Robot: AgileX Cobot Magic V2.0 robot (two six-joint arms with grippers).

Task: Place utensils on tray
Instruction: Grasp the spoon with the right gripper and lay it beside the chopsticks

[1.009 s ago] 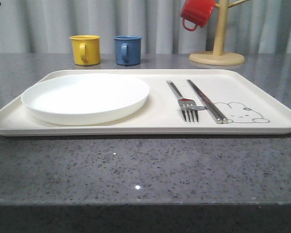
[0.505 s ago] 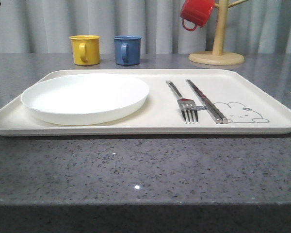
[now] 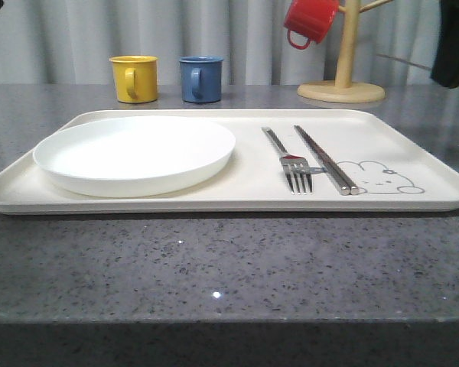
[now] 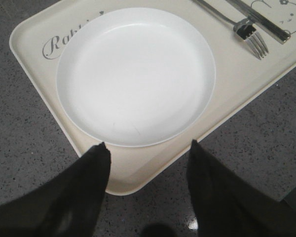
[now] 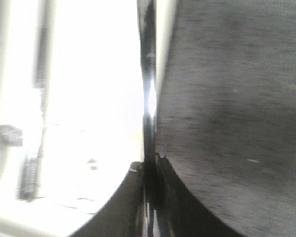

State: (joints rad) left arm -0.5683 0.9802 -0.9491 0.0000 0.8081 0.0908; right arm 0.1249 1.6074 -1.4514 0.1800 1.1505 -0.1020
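Left gripper (image 4: 147, 148): fingers half open, holding nothing.
Tray (image 4: 138, 175): rim directly beneath it.
Right gripper (image 5: 149, 170): closed on 1 thin shiny utensil (image 5: 148, 89) (type unclear).

Front view: even, bright light; sharp focus; soft shadow under the large cream rectangular plastic tray (image 3: 237, 200) along its near rim; small specular glints on the speckled grey stone table (image 3: 216, 294). Left wrist view: clear, evenly lit; round white plate (image 4: 135, 76) mildly glossy; dark fingers (image 4: 64, 197) underexposed, soft-edged. Right wrist view: heavily motion-blurred; tray surface (image 5: 89, 89) overexposed to white; bright glare streak along a dark vertical edge.
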